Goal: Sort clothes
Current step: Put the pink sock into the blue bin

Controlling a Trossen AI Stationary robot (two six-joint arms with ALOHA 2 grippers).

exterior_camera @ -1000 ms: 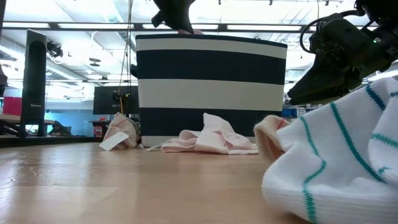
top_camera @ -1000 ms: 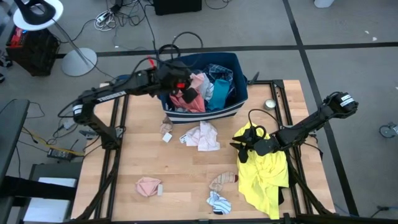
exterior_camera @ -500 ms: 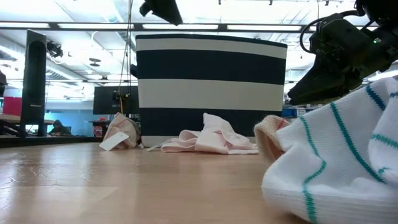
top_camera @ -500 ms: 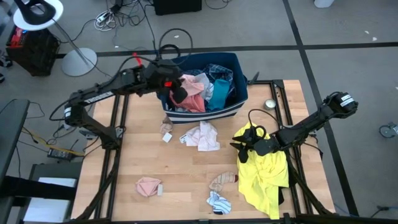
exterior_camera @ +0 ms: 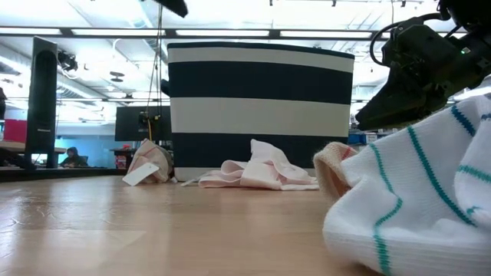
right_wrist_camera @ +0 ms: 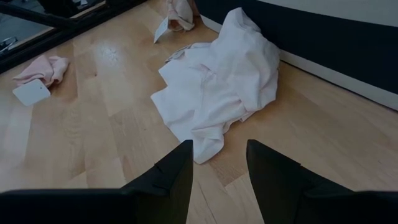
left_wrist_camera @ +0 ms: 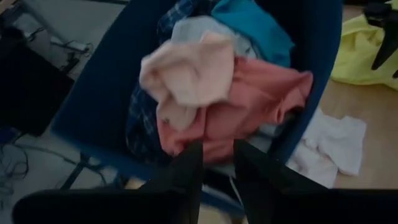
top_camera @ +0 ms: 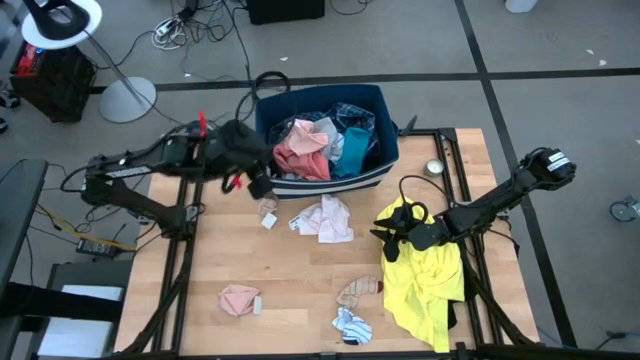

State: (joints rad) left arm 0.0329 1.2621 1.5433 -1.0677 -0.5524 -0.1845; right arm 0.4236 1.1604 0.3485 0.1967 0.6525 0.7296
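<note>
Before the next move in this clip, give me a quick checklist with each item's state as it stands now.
1. Left end effector empty: ok; the left wrist view shows nothing between its fingers.
2. Left end effector clear of the bin: ok; it hangs just outside the bin's left wall.
3. Pink piece settled inside the bin: ok; it lies on top of the pile.
4. Right end effector open and empty: ok; it sits at the edge of the yellow shirt.
5. White piece reachable: ok; it lies crumpled before the bin, nothing on it.
6. Small pink piece clear of both arms: ok.
</note>
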